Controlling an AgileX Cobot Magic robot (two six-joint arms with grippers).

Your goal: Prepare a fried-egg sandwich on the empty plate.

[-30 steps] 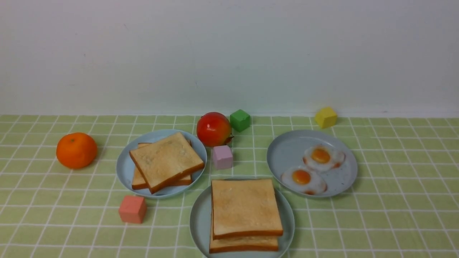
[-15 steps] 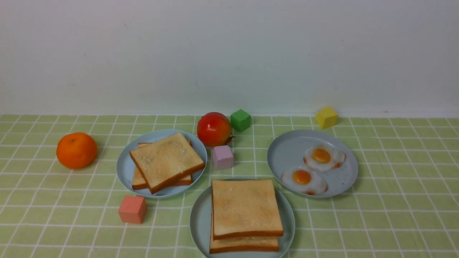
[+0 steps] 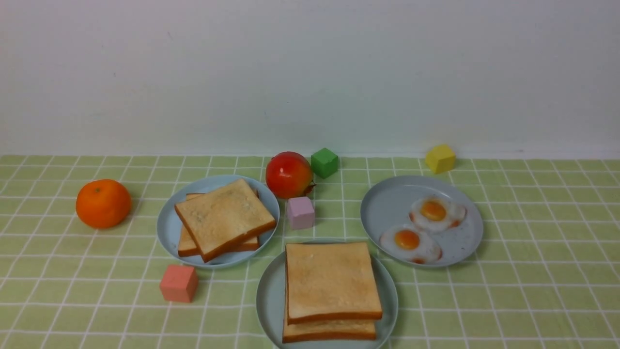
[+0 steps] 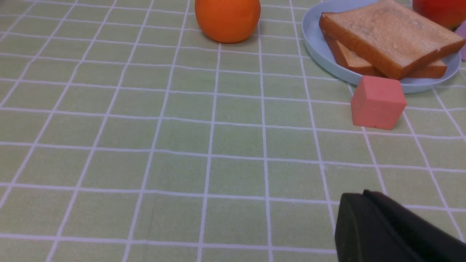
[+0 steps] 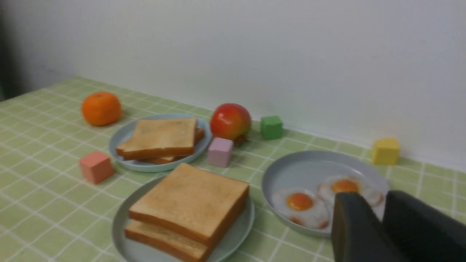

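Nothing on the checked green tablecloth (image 3: 72, 271) has moved; white wall (image 3: 310, 72) behind, no writing.
Left gripper (image 4: 364, 203) fingers together; right gripper (image 5: 382, 203) slightly apart, empty, near the fried eggs on their plate (image 3: 269, 300).

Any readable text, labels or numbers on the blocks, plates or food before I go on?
None. The pink block, lilac block, green block and yellow block have blank faces; the plates, toast, eggs, fruit and tablecloth carry no writing.
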